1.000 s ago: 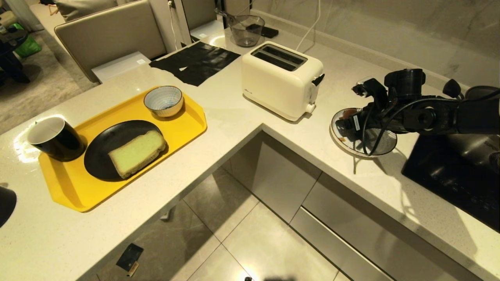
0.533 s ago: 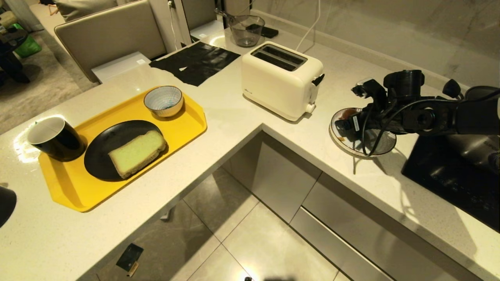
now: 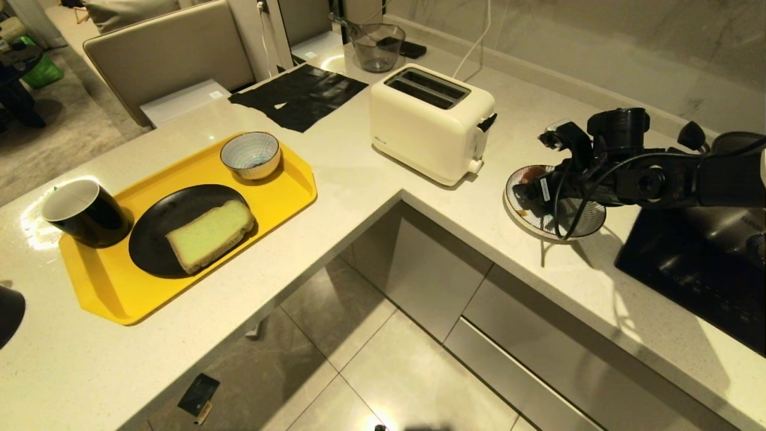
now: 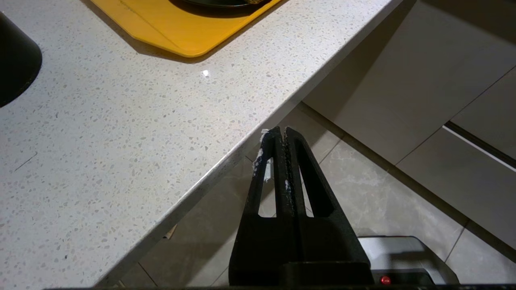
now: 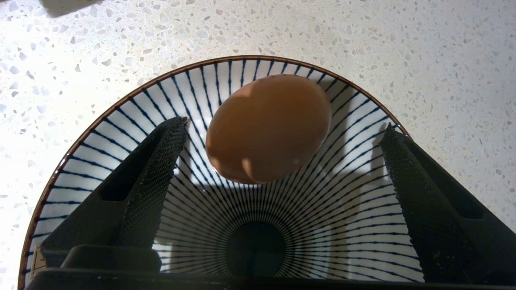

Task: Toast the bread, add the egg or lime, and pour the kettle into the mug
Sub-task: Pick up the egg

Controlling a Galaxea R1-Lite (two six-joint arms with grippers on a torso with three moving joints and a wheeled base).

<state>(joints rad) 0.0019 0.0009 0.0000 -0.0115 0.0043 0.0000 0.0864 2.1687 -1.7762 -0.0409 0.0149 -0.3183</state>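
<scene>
Pale speckled stone table (image 3: 335, 197), L-shaped, with glossy grey floor tiles (image 3: 371, 359) below. No readable writing anywhere. Right end effector (image 5: 282, 129) hangs spread wide over a striped plate (image 5: 100, 137), the egg (image 5: 268, 127) lying between its fingers, untouched. Left end effector (image 4: 281, 137) sits pinched closed off the table's edge.

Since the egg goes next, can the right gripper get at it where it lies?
Probably yes: the right gripper hangs open over the striped plate, the egg lies bare between its fingers, and nothing stands in the way.
</scene>
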